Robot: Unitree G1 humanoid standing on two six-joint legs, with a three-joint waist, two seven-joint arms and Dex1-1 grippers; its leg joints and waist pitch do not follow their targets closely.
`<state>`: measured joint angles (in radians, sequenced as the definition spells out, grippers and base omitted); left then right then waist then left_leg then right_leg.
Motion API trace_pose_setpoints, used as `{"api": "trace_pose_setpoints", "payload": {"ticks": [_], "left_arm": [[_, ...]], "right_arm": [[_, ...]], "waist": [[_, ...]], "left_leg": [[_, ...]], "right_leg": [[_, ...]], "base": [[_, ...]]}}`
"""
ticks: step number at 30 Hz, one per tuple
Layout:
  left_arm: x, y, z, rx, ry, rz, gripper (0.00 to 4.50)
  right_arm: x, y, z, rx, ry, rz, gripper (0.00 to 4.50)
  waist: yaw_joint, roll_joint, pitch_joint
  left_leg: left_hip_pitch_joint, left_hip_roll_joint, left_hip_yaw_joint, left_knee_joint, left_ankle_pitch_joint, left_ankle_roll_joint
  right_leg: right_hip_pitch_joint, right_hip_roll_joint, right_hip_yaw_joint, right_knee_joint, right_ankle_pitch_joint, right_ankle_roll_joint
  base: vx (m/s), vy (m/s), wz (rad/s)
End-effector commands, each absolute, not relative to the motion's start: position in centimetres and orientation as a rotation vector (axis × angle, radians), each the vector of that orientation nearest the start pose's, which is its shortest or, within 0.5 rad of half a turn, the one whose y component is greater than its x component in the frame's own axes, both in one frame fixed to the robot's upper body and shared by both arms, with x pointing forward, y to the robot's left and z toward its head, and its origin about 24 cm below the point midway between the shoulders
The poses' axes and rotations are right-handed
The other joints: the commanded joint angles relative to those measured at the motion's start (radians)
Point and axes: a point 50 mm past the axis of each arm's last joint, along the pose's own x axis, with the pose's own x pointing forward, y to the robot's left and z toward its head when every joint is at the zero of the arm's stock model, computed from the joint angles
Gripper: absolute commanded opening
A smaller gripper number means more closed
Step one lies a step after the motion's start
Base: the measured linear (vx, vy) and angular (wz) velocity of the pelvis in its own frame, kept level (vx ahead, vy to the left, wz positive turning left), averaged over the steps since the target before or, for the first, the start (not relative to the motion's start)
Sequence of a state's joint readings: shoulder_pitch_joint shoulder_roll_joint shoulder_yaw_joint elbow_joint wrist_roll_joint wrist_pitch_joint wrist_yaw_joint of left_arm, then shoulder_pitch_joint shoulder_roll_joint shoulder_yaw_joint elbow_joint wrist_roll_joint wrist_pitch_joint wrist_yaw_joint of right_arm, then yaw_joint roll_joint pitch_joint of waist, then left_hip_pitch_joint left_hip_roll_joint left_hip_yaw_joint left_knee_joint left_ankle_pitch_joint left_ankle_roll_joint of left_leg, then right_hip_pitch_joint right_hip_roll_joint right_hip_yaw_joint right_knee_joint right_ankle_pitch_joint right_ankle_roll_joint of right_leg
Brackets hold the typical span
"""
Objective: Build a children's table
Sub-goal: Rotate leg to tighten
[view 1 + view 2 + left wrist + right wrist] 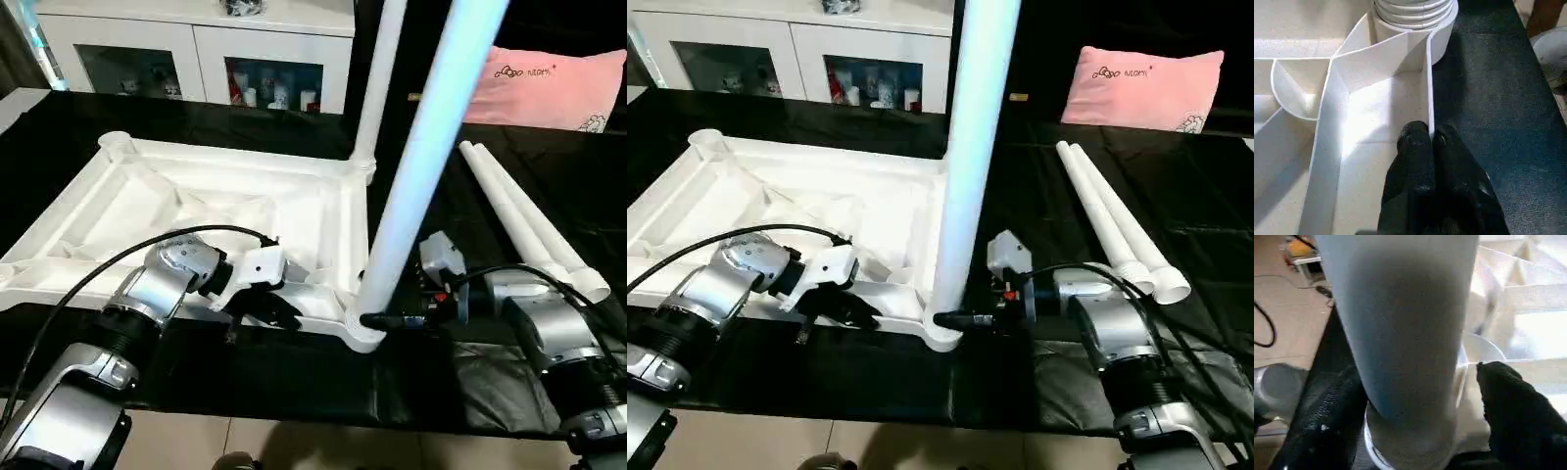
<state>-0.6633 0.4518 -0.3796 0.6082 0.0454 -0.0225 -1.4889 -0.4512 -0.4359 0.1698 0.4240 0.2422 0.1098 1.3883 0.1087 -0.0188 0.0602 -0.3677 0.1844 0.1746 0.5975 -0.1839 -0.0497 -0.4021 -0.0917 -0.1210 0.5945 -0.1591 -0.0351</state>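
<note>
From the left eye view, one white tabletop [196,211] lies ribbed side up on the black worktop [294,377], toward its left side, and four legs are counted: one leg [416,171] stands in the near right corner socket, a second leg [377,83] stands in the far right corner socket, and two loose legs [524,220] lie side by side on the worktop's right part. A pink pillow [554,86] and a white cabinet [196,49] sit beyond. In the left wrist view, the left end effector [1431,138] is closed on the tabletop's thin near edge wall. In the right wrist view, the right end effector [1418,396] grips the near standing leg just above its socket, one finger on either side.
</note>
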Motion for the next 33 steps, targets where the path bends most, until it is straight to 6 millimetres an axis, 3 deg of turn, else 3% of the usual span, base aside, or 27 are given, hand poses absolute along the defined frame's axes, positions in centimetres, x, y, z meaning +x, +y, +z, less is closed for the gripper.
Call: {"api": "trace_pose_setpoints", "payload": {"ticks": [1,14,18,24,27,29,33], "left_arm": [[30.6,13.0,7.2,0.622,0.467,-1.727,0.00],[30.5,13.3,7.0,0.637,0.482,-1.733,0.00],[30.7,13.3,6.9,0.622,0.497,-1.705,0.00],[31.7,12.8,7.1,0.541,0.485,-1.567,0.00],[33.3,11.8,7.9,0.460,0.426,-1.370,0.00],[33.9,11.5,8.2,0.434,0.412,-1.302,0.00],[35.0,10.2,8.9,0.370,0.385,-1.128,0.00]], "right_arm": [[29.3,-15.6,7.0,-0.126,0.275,1.486,3.27],[29.0,-15.5,6.7,-0.094,0.311,1.545,2.20],[28.8,-15.4,6.7,-0.064,0.303,1.539,2.09],[28.8,-15.2,6.8,0.004,0.274,1.463,2.04],[28.9,-14.2,6.1,0.068,0.268,1.301,2.02],[29.0,-13.8,5.7,0.076,0.269,1.236,2.01],[29.5,-12.2,3.8,0.074,0.320,1.013,2.01]], "waist": [[-0.005,-0.007,-0.075],[-0.003,-0.007,-0.075],[-0.003,0.000,-0.074],[-0.003,-0.002,-0.072],[-0.007,0.001,-0.071],[-0.009,-0.002,-0.071],[-0.035,-0.002,-0.075]], "left_leg": [[0.012,0.059,-0.010,-0.069,-0.177,0.052],[0.013,0.058,-0.011,-0.069,-0.182,0.042],[0.014,0.058,-0.012,-0.070,-0.187,0.037],[0.016,0.057,-0.012,-0.071,-0.211,0.027],[0.021,0.057,-0.016,-0.073,-0.237,0.006],[0.018,0.057,-0.018,-0.075,-0.239,-0.003],[0.010,0.048,-0.018,-0.071,-0.219,-0.003]], "right_leg": [[0.055,-0.077,0.065,-0.068,-0.300,-0.176],[0.055,-0.077,0.064,-0.069,-0.303,-0.173],[0.055,-0.076,0.064,-0.069,-0.297,-0.176],[0.055,-0.076,0.064,-0.075,-0.332,-0.170],[0.051,-0.076,0.064,-0.078,-0.364,-0.162],[0.053,-0.078,0.062,-0.080,-0.375,-0.153],[0.057,-0.077,0.059,-0.081,-0.351,-0.149]], "base": [[0.000,0.000,0.00],[0.000,0.000,0.00],[0.000,0.000,0.00],[0.000,0.000,0.00],[0.000,0.000,0.00],[0.000,0.000,0.00],[0.000,0.000,0.00]]}}
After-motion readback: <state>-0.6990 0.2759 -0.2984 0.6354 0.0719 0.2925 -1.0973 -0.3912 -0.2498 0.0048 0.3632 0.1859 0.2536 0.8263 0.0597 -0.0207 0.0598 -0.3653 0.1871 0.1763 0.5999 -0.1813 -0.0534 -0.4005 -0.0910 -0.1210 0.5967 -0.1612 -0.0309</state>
